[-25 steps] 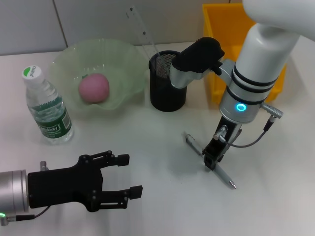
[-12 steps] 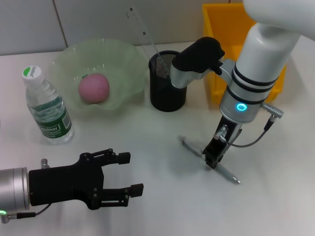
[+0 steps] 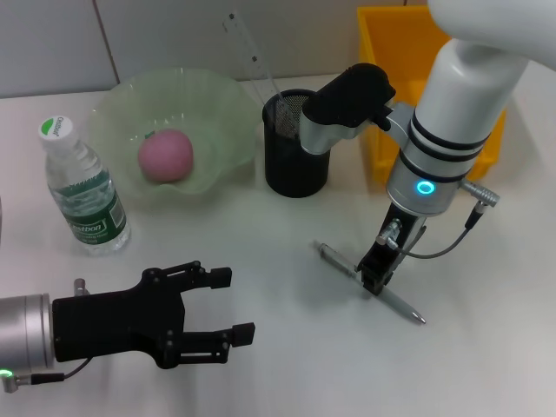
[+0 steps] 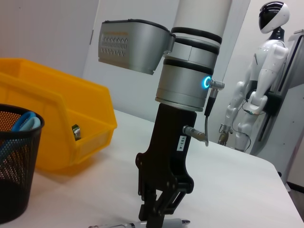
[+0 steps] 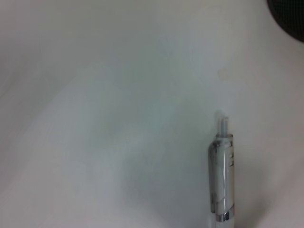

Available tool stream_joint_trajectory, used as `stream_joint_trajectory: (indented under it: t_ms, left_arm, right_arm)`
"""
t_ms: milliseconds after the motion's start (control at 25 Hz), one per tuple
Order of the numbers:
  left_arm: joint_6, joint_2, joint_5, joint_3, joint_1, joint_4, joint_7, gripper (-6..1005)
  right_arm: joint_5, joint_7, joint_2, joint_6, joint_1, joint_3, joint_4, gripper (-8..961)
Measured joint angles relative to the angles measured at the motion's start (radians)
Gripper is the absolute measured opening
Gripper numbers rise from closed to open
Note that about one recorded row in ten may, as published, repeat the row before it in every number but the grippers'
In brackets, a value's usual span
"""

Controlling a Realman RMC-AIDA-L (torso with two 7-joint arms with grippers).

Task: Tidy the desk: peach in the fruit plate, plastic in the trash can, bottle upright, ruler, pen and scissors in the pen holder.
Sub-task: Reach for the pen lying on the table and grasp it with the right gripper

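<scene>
The right gripper (image 3: 376, 283) stood straight down over the white table (image 3: 287, 365), its fingers closed on the middle of the silver pen (image 3: 372, 284), which lay flat on the tabletop with its two ends sticking out on either side of the fingers. The left wrist view showed the same grip from the side, the fingertips pinched together right at the pen (image 4: 137, 222). Behind this gripper, toward the wall, stood the black mesh pen holder (image 3: 295, 156) with a clear ruler (image 3: 250, 59) leaning out of it (something blue also showed inside it in the left wrist view). The yellow bin (image 3: 417, 78) sat behind the gripper and a little to its right.

Well to its left, the pink peach (image 3: 166, 155) lay in the green plate (image 3: 178, 130), and the water bottle (image 3: 82, 191) stood upright just beside that plate.

The left gripper (image 3: 224, 306) hung low over the table near the front edge, its fingers spread apart and holding nothing.
</scene>
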State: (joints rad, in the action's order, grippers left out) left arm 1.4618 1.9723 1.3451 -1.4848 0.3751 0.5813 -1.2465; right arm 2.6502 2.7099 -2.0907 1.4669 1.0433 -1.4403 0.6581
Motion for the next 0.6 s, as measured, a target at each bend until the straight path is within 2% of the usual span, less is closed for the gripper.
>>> stream_joint_trajectory:
  t_ms: [600]
  left_arm:
    - [-0.001, -0.001, 0.000, 0.002, 0.005, 0.000, -0.011, 863]
  right_arm:
    - [-0.001, -0.003, 0.000, -0.013, -0.002, -0.001, -0.001, 152]
